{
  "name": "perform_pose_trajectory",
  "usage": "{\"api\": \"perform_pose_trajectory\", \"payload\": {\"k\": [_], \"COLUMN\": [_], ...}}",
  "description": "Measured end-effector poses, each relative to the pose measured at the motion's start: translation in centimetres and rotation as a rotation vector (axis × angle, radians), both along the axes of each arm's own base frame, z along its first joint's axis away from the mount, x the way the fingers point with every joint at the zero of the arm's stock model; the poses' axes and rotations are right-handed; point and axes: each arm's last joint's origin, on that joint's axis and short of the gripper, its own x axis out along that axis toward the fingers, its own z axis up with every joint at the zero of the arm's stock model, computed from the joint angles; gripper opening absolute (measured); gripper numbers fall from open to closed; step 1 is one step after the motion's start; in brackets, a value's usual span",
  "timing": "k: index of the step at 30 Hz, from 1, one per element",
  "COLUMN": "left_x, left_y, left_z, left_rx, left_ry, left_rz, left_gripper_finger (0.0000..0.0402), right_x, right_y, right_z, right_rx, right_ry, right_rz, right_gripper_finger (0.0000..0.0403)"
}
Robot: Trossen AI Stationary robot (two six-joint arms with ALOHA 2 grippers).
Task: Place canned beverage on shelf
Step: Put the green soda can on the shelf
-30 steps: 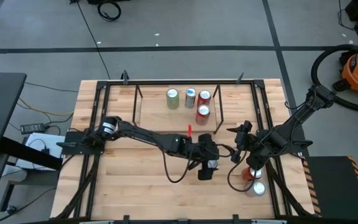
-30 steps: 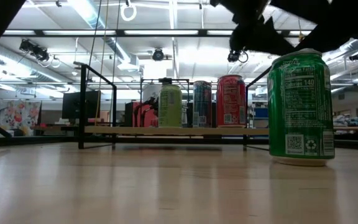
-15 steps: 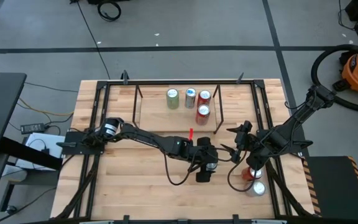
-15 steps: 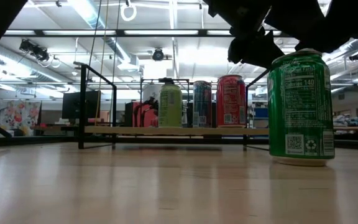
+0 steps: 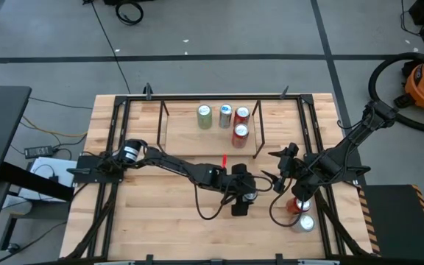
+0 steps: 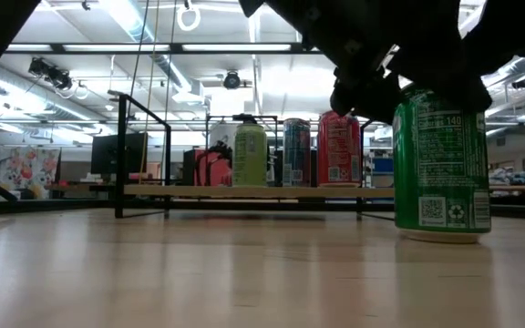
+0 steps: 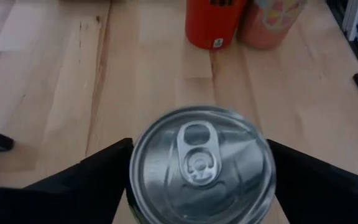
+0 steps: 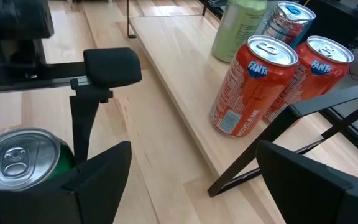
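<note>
A green can (image 6: 440,164) stands upright on the table right of centre; its silver top (image 7: 199,165) fills the left wrist view. My left gripper (image 5: 246,194) is low over it and open, one finger on each side of the can's top. The shelf (image 5: 182,125) is at the table's far side and carries several upright cans (image 5: 225,115), two of them orange Fanta cans (image 8: 253,84). My right gripper (image 5: 280,177) waits open just right of the green can, with nothing between its fingers. My left gripper comes down on the green can at a slant from the table's left. Its fingers (image 7: 104,171) stand against the two opposite sides of the can's upper rim (image 7: 132,168). Whether they touch the can I cannot tell. The can stands upright on the table.
An orange can (image 5: 294,205) and a silver-topped can (image 5: 305,222) stand near the right edge, in front of my right arm. A black rod frame (image 5: 116,147) edges the table. A small red thing (image 5: 224,157) sticks up from my left arm. Bare wood lies at the near left.
My left gripper has sunk from above the green can until its fingers reach down around the can's top. The can has stayed where it was.
</note>
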Motion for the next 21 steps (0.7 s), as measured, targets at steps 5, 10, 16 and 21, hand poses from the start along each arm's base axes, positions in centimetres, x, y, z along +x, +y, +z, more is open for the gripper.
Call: {"api": "perform_pose_trajectory", "payload": {"k": [5, 10, 16, 21], "left_x": [-0.1, -0.1, -1.1, -2.8], "left_y": [0.0, 0.4, 1.3, 2.7], "left_z": [-0.1, 0.1, 2.0, 5.3], "left_rx": [0.008, 0.007, 0.071, 0.111], "left_ry": [0.005, 0.009, 0.044, 0.066], "left_rz": [-0.001, 0.001, -0.023, -0.022], "left_gripper_finger": [0.031, 0.0306, 0.0306, 0.0306], "right_x": [0.0, 0.0, -0.1, -0.2], "right_y": [0.0, 0.0, 0.1, 0.2], "right_z": [0.0, 0.0, 0.0, 0.0], "right_rx": [0.0, 0.0, 0.006, 0.003], "right_ry": [0.0, 0.0, 0.002, 0.0], "right_rz": [0.0, 0.0, 0.007, 0.016], "right_gripper_finger": [0.0356, 0.0356, 0.0356, 0.0356]}}
